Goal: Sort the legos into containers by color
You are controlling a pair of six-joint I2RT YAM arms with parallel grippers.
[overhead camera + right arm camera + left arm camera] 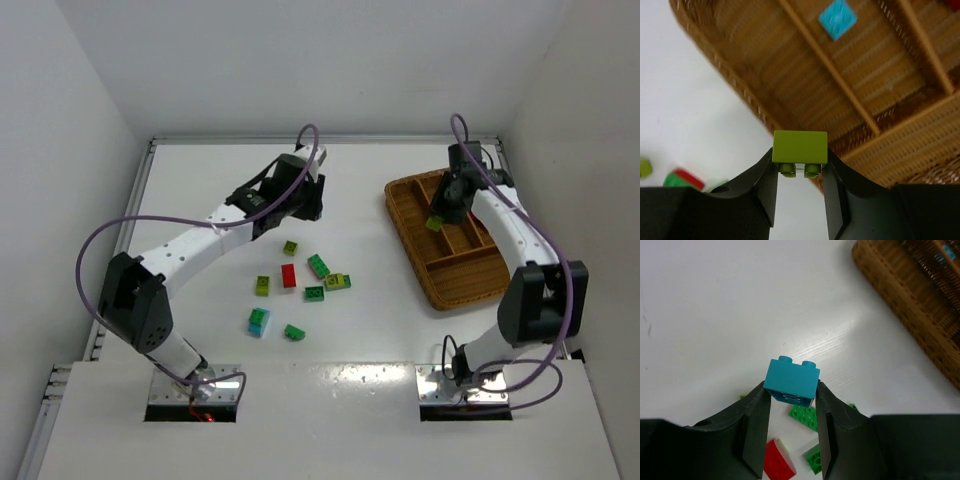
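One cyan piece [838, 19] shows in the right-edge tray [408, 240]; most legos [289, 276] lie loose; your left gripper [790, 390] clamps a cyan brick [791, 377], right gripper [800, 160] a yellow-green brick [800, 146].

The white tabletop [220, 170] carried a brown wicker tray [412, 250], which lay under the right fingers [765, 192]. Eight loose bricks lay scattered just on the near side of the left fingers [756, 432], well apart from the tray: a red brick [289, 276] in the middle, with green, yellow-green and cyan ones around it.
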